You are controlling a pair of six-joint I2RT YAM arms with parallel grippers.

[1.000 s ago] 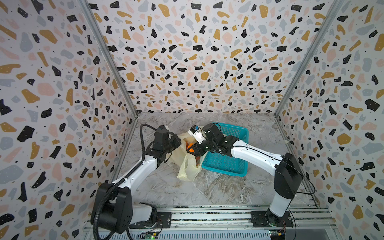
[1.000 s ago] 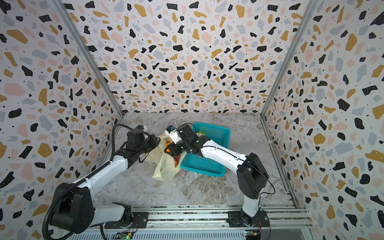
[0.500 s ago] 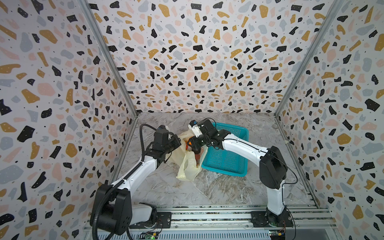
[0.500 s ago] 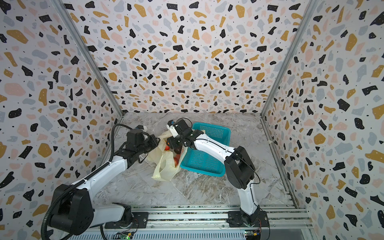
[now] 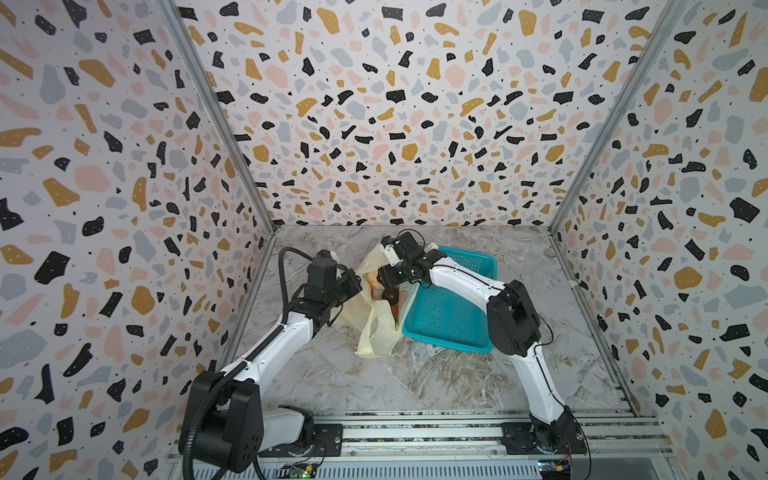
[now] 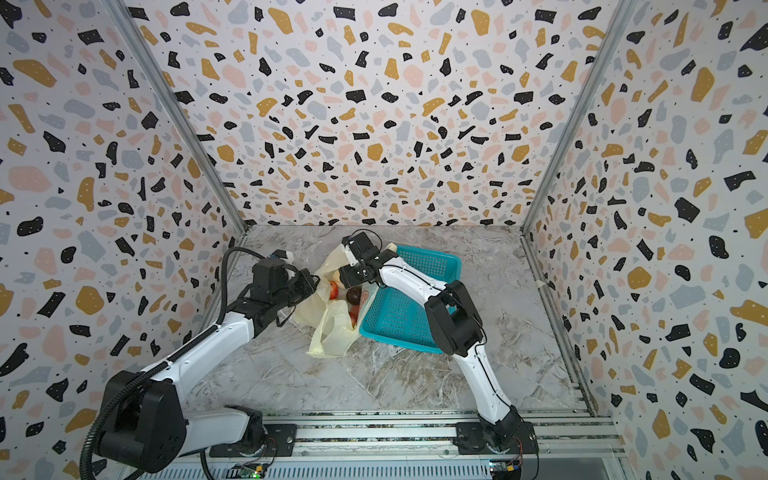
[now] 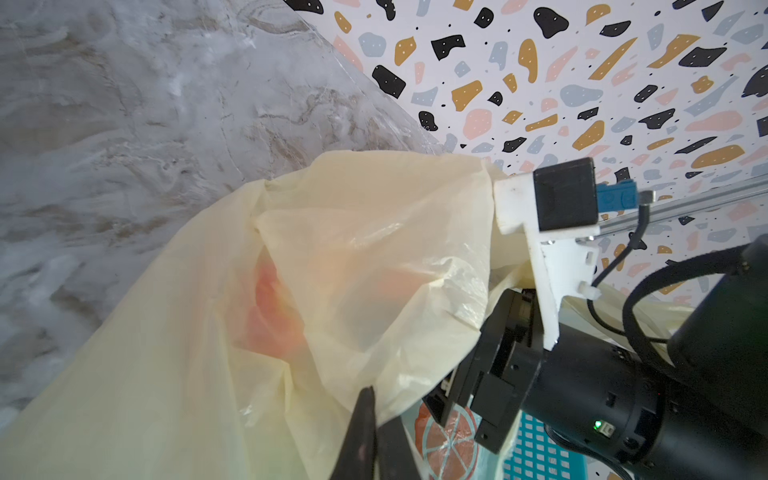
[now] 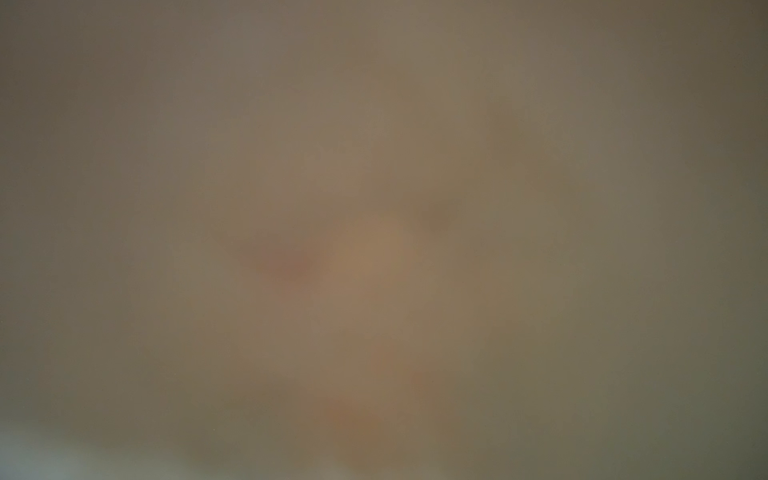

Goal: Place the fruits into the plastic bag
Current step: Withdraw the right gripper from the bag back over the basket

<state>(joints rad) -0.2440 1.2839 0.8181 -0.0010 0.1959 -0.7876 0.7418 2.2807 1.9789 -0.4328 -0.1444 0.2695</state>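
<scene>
The pale-yellow plastic bag [image 5: 374,328] [image 6: 332,332] lies left of the basket with its mouth held up. My left gripper [image 5: 357,286] [image 6: 313,286] is shut on the bag's rim; in the left wrist view its fingers [image 7: 365,436] pinch the film of the plastic bag [image 7: 353,257]. My right gripper [image 5: 384,276] [image 6: 347,276] [image 7: 465,411] sits in the bag mouth, jaws apart, nothing seen between them. Inside the bag lie fruits: a dark round one [image 5: 390,296] [image 6: 354,296] and an orange-red one [image 6: 332,289]. The right wrist view is a brown blur.
A teal mesh basket [image 5: 449,316] [image 6: 395,320] [image 7: 536,453] stands right of the bag, touching it. A flat printed orange slice [image 7: 449,444] shows on the bag film. Speckled walls close in the marble floor [image 5: 415,374] on three sides.
My right gripper has pushed left and back into the bag mouth, its elbow folding up over the basket, and its jaws have widened. The left arm has kept still, holding the bag.
</scene>
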